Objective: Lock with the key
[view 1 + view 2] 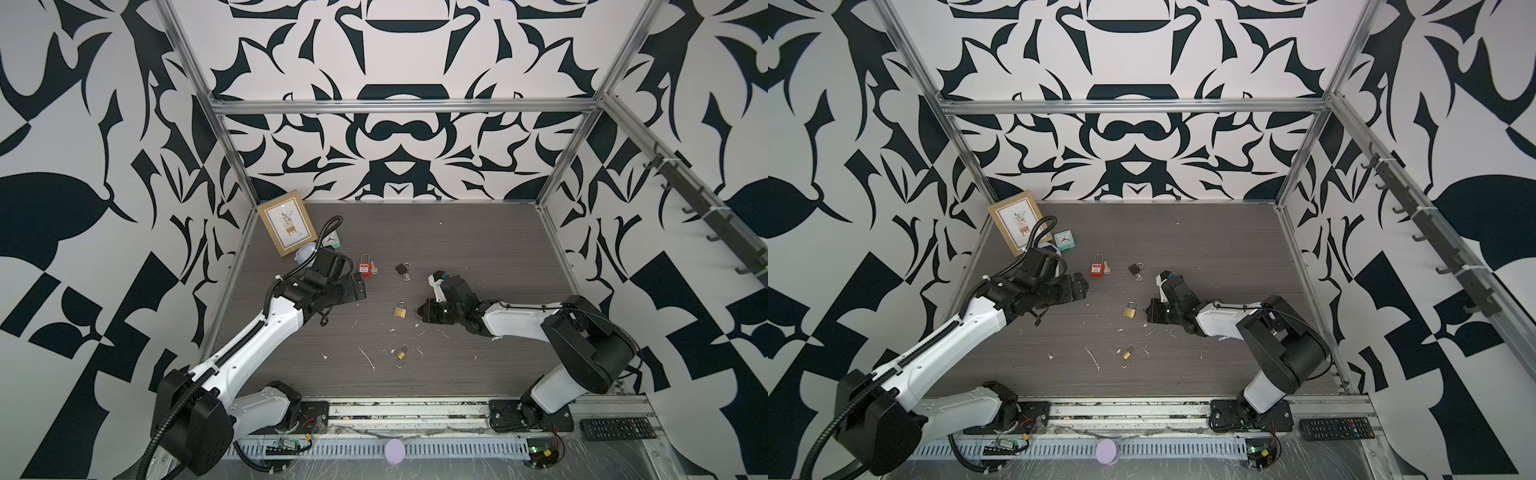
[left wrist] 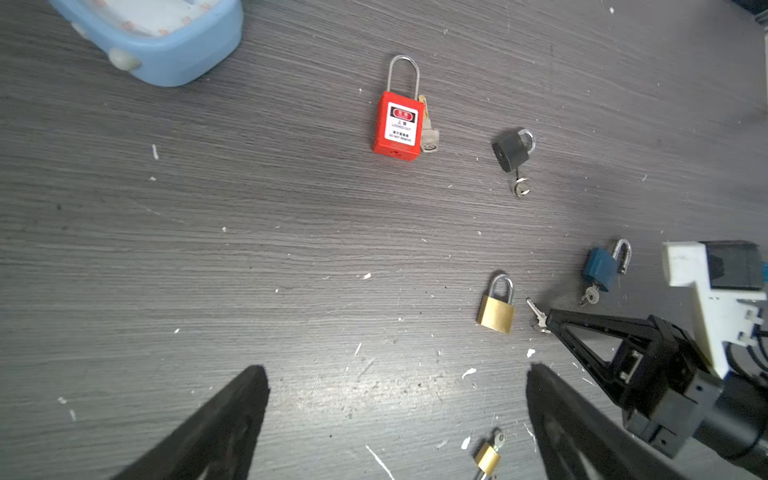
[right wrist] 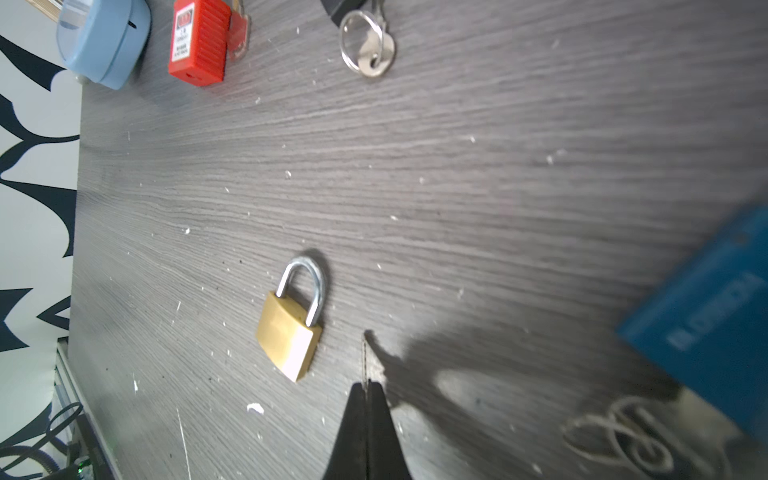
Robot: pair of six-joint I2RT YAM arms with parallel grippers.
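Our left pincer (image 2: 397, 370) is wide open and holds nothing. It hangs over a bare part of the gray table (image 2: 208, 249). Our right pincer (image 3: 366, 388) is squeezed shut on a small silver key (image 2: 535, 316). The key pokes out from its tips, just beside the big gold padlock (image 3: 291, 328) but not touching it. That padlock lies flat near the middle of the table, between our two pincers. Farther back lie a red padlock (image 1: 365, 266) and a black padlock (image 1: 402, 268). A blue padlock (image 2: 602, 268) lies by our right arm. A smaller gold padlock (image 1: 401, 354) lies nearer the front.
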